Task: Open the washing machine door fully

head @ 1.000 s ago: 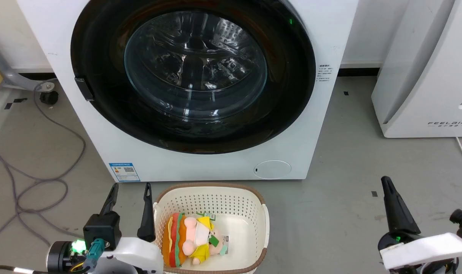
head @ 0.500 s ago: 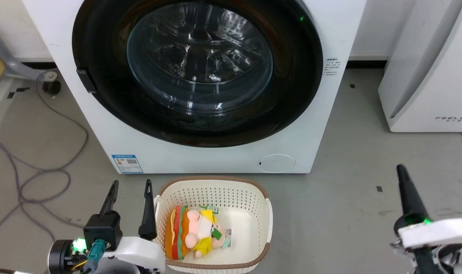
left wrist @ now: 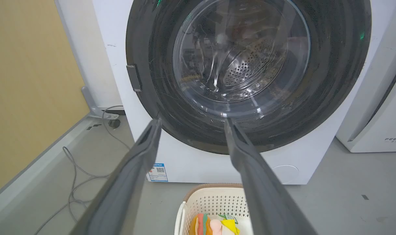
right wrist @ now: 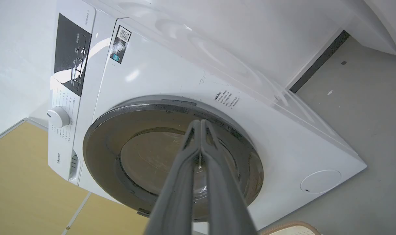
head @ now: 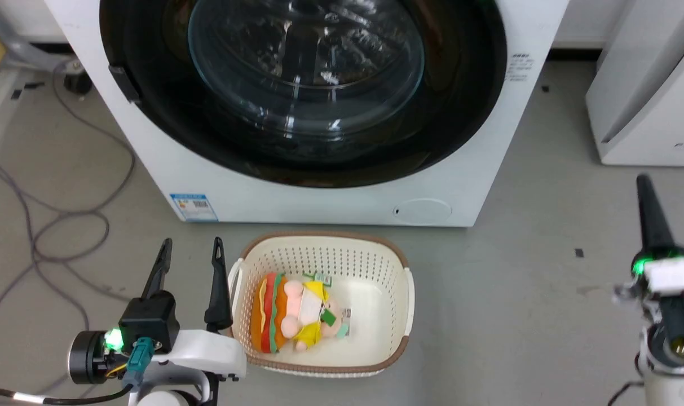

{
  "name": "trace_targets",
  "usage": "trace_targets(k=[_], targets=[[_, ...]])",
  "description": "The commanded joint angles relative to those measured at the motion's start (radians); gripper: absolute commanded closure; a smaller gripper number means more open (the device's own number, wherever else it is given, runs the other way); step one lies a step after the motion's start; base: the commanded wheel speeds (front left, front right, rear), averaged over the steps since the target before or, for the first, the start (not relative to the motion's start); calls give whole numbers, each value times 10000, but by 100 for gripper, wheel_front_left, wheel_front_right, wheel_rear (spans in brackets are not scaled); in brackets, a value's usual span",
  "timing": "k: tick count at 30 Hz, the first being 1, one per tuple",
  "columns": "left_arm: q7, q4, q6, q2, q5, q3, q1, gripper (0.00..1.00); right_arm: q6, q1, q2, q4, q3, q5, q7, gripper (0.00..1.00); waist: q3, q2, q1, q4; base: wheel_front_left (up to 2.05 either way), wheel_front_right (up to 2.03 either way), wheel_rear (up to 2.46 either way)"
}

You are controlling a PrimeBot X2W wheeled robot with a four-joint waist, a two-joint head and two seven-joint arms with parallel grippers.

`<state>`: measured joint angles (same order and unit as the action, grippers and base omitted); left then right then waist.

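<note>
The white washing machine point(head: 319, 206) fills the top of the head view. Its washing machine door point(head: 466, 101), glossy black with a bulging glass window, lies flat against the front. A small dark tab point(head: 119, 84) sits on the door's left rim. My left gripper point(head: 191, 243) is open and empty at the lower left, well short of the machine. In the left wrist view my left gripper point(left wrist: 193, 120) points at the door point(left wrist: 331, 81). My right gripper point(head: 643, 183) stands at the far right. In the right wrist view my right gripper point(right wrist: 199, 122) is shut on nothing, aimed at the door point(right wrist: 135, 156).
A cream basket point(head: 325, 234) holding a plush toy point(head: 296, 321) sits on the floor just in front of the machine, beside my left gripper. A white appliance point(head: 646, 101) stands at the right. Loose cables point(head: 48, 225) lie on the grey floor at the left.
The camera has moved closer, so the whole scene has shifted up the picture. My right gripper has swung outward to the right, rolling at the wrist. The left gripper is unchanged.
</note>
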<state>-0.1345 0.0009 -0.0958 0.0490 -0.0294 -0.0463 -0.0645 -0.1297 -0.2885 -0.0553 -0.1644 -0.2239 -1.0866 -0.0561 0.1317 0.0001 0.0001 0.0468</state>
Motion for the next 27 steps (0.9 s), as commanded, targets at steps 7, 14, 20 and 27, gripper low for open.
trace_targets(k=[7, 14, 20, 27], targets=[[-226, -140, -216, 10, -35, -111, -460, 0, -7, -1532, -242, -676, -397, -866, -295, 100, 670, -1, -1, 224, 0, 0, 0], [-372, -215, -373, 10, -110, -271, -817, 0, -8, -2931, -568, -1446, -606, -1305, -370, 100, 1284, -1, -1, 435, 0, 0, 0], [-498, -285, -510, 10, -177, -397, -1106, 0, -8, -4148, -891, -2191, -657, -1587, -336, 100, 1786, -1, -1, 658, 0, 0, 0], [-644, -354, -699, 11, -282, -582, -1396, 0, -8, -5518, -1257, -3016, -433, -1796, -381, 100, 2285, -1, -1, 958, 0, 0, 0]])
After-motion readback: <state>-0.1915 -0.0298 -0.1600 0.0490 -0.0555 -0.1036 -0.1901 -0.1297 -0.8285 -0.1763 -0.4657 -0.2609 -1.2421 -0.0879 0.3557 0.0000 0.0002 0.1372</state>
